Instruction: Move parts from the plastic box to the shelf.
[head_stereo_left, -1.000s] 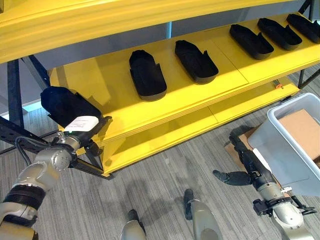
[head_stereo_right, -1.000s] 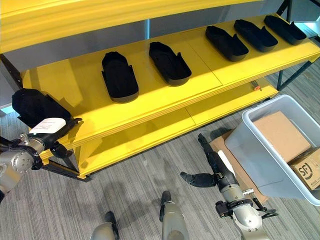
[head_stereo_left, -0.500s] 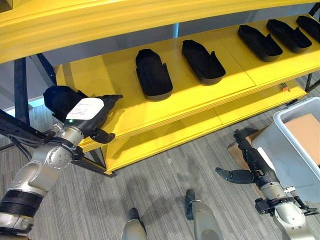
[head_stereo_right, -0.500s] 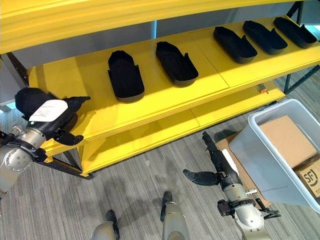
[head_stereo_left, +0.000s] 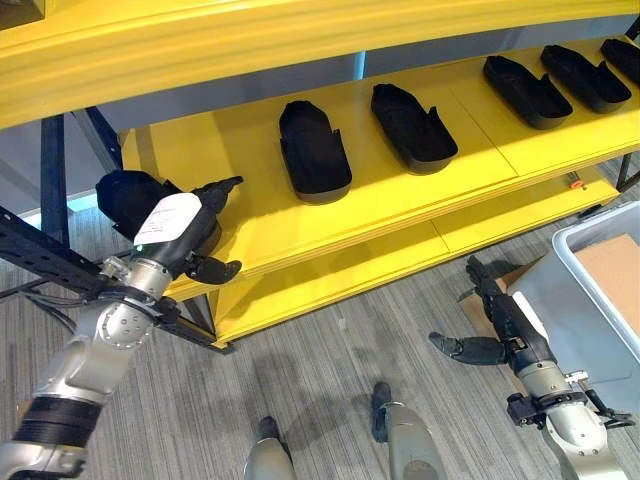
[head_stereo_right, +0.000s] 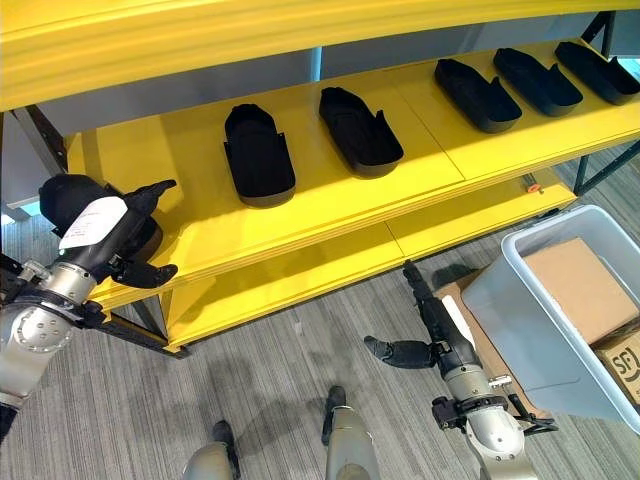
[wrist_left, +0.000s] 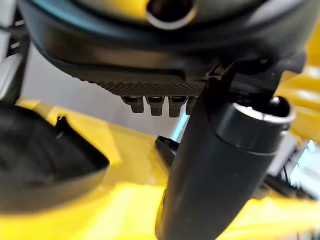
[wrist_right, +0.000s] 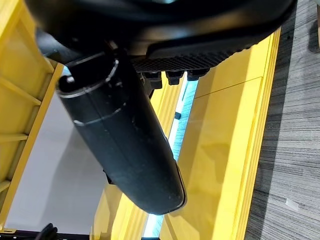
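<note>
— Shelf (head_stereo_left: 250, 215) check: what have I got on the left end?

— One black part (head_stereo_left: 128, 196) sits at the far left corner of the yellow middle board. My left hand (head_stereo_left: 185, 228) is just beside it, fingers straight and pointing along the board, thumb sticking out below the edge. I read that hand as open and holding nothing; in the wrist view the part (wrist_left: 45, 170) lies on the yellow surface next to the hand, apart from the thumb.

— And the others?

— Two more parts (head_stereo_left: 314, 150) lie side by side near the middle of the same board, and three further ones (head_stereo_left: 527, 90) run toward the right end.

— Right side?

— My right hand (head_stereo_left: 490, 335) hangs low over the grey floor (head_stereo_left: 330, 400), fingers extended, thumb out sideways, empty. The grey plastic box (head_stereo_right: 520, 320) stands just to its right, tilted, with a brown cardboard piece (head_stereo_right: 580, 290) inside. I can't tell whether any parts are left in the box.
</note>
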